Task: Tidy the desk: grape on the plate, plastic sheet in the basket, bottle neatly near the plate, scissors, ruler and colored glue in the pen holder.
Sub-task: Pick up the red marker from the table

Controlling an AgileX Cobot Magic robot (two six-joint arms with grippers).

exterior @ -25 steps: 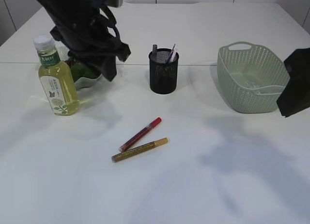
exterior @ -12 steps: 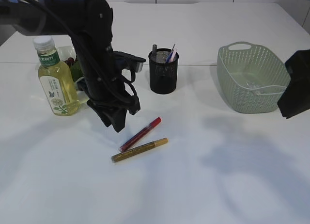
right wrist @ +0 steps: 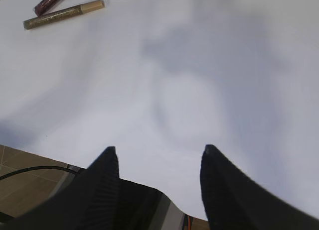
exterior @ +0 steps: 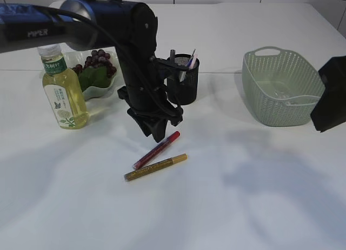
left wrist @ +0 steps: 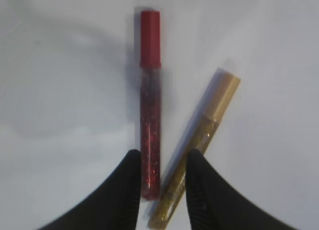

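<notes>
A: Where are the glue pens?

B: Mid-table. The red glitter glue pen [exterior: 157,150] lies slanted, cap toward 1 o'clock. The gold glitter glue pen [exterior: 155,167] lies just beside it at 6 o'clock, flatter, pale cap toward 2 o'clock; their lower ends nearly meet.

A: The rest?

B: The black mesh pen holder [exterior: 183,81] stands upright at 12 o'clock of the pens, with items sticking out. The grapes [exterior: 97,61] sit on the plate [exterior: 101,90] at 10 o'clock, and the bottle [exterior: 62,93] of yellow liquid, white-capped, stands just left of it. The pale green basket [exterior: 281,87] sits at 2 o'clock; whether it holds the sheet is unclear.
</notes>
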